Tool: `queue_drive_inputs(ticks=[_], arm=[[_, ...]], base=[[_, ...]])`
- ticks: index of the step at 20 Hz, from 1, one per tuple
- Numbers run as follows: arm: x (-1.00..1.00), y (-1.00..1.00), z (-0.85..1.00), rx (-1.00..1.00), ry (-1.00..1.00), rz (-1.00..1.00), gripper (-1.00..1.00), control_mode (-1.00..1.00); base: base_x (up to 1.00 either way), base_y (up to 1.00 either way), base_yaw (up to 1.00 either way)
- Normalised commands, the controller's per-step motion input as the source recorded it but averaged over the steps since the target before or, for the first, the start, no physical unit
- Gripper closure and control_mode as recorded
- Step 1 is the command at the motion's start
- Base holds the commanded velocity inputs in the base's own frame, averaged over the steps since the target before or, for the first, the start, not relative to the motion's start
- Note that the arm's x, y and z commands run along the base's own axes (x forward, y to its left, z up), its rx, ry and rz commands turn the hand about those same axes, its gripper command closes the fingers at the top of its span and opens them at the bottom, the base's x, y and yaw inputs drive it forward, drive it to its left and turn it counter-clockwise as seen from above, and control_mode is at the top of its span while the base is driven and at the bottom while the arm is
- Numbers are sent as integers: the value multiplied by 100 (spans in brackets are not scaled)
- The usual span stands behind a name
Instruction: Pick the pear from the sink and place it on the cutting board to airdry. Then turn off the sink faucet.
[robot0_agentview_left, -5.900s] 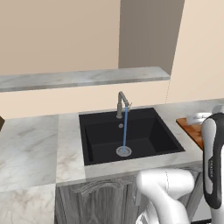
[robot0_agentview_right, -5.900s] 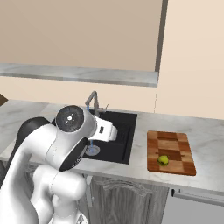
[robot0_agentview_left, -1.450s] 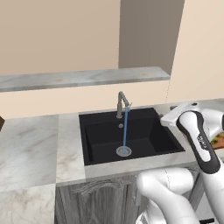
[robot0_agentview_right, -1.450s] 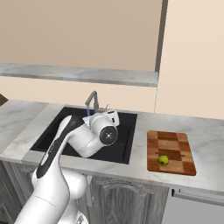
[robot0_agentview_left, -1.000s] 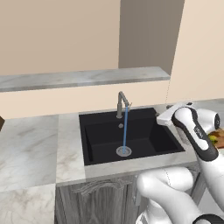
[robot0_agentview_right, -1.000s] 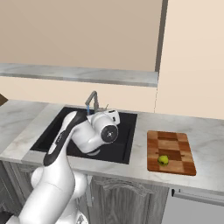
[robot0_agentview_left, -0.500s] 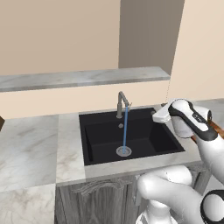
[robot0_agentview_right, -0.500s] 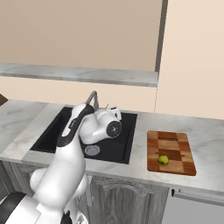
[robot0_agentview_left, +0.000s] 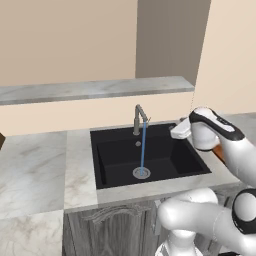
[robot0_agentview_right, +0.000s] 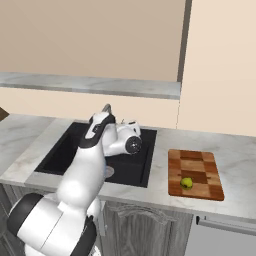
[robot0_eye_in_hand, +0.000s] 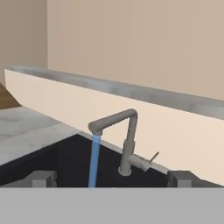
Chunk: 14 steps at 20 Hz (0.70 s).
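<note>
The pear (robot0_agentview_right: 186, 183) lies on the cutting board (robot0_agentview_right: 196, 164), near the board's front edge, and the board rests on the marble counter (robot0_agentview_right: 235, 150) to the right of the sink (robot0_agentview_left: 120, 170). The faucet (robot0_agentview_left: 139, 117) stands at the far rim of the black basin with its spout angled out over it, and a thin blue stream of water (robot0_agentview_left: 143, 148) falls straight from the spout tip to the round drain (robot0_agentview_left: 141, 173) in the basin floor. In the hand view the faucet (robot0_eye_in_hand: 123, 138) sits ahead of the gripper (robot0_eye_in_hand: 110, 178), its small lever (robot0_eye_in_hand: 152, 158) sticking out to the right of the post base, and the water (robot0_eye_in_hand: 94, 161) drops from the spout on the left. The two dark fingertips (robot0_eye_in_hand: 42, 178) stand wide apart at the bottom of that view, with nothing between them, so the gripper is spread and holds nothing. The hand hovers above the right side of the sink, short of the faucet and not touching it. A long marble ledge (robot0_agentview_left: 95, 89) runs along the wall behind the sink.
</note>
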Motion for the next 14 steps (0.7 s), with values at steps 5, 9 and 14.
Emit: queue_drive_inputs(ticks=[5,9,14], arm=[[24,5,-23,0,0,0,-100,-100],[28,13,-13,0,0,0,-100,-100],[26,6,-10,0,0,0,-100,-100]], base=[[0,0,0],[0,0,0],[0,0,0]])
